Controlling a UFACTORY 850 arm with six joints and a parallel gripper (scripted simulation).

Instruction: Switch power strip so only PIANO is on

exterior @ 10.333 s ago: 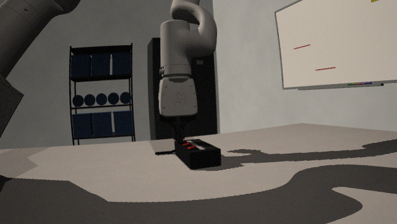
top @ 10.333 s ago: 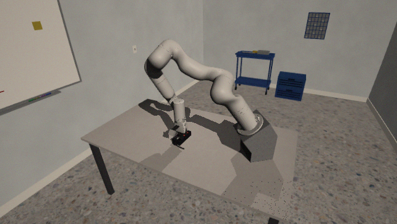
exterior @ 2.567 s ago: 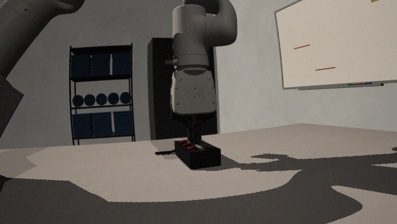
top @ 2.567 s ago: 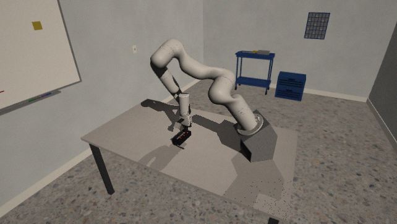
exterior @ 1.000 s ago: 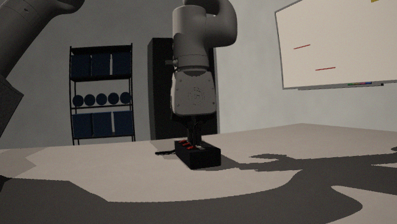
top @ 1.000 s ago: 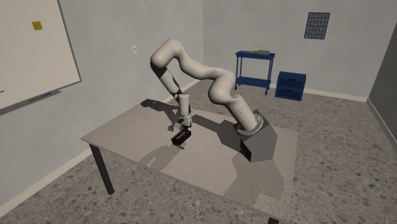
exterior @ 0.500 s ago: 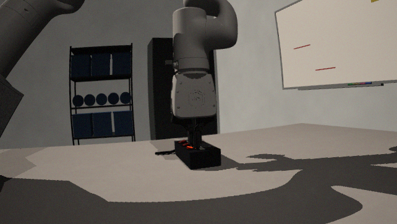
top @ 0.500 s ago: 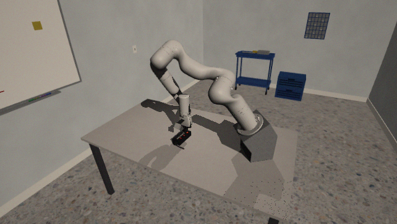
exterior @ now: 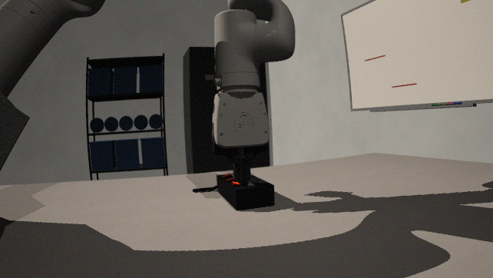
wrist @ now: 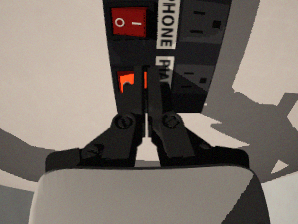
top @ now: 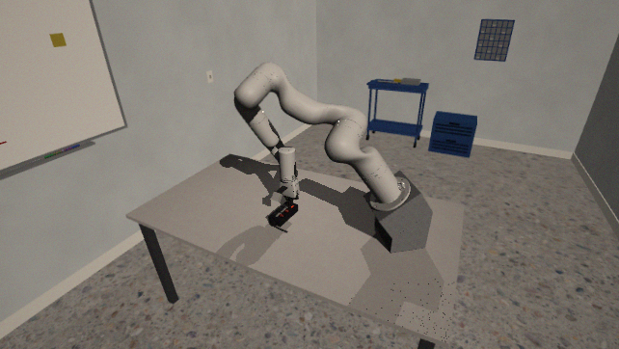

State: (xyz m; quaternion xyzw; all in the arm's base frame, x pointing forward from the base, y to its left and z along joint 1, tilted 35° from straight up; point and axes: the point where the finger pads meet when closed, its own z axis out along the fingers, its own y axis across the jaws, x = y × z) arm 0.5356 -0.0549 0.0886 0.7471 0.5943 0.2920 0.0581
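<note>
One black power strip (top: 283, 215) lies flat on the table (top: 202, 207), right way up. My end effector (wrist: 145, 72) is fully closed with nothing between the fingers, and its tips are down on the glowing orange switch (wrist: 127, 82). The red switch (wrist: 128, 23) beside the PHONE label (wrist: 169, 19) is not lit.

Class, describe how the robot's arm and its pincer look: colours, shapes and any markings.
The arm is smooth, off-white, rounded tubes with bulging joints and a metal flange foot. The pincer has a pale grey boxy housing bearing a faint round emblem, and black linkage fingers. No cables show.
</note>
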